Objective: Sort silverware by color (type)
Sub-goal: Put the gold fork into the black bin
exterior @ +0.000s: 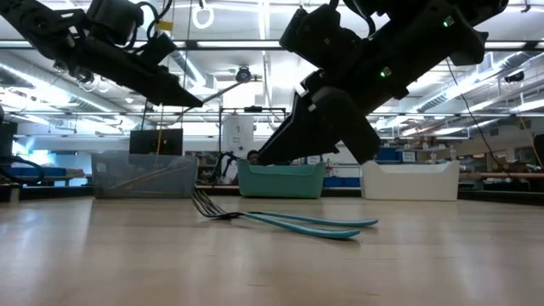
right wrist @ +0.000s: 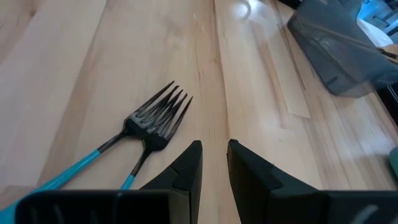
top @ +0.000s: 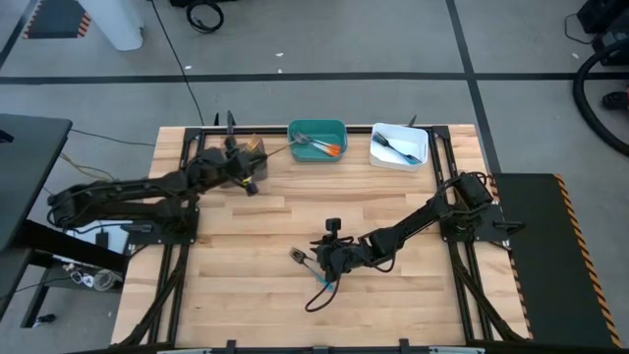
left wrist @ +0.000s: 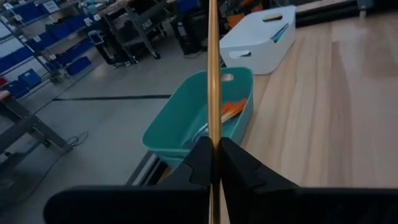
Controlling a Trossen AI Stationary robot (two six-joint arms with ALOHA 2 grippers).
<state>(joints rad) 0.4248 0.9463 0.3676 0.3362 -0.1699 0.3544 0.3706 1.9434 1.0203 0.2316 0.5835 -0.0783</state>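
Gripping gold utensil — left tool raised.

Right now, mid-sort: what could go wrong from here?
1. The left gripper pinches a gold utensil by one end near the grey bin; its long free end could swing or slip and land in the teal bin.
2. Two blue-handled forks lie overlapped under the right gripper, whose fingers stand slightly apart beside them; a pick may grab both or drag one along.

Left gripper fingers pinched closed; right gripper fingers slightly apart.
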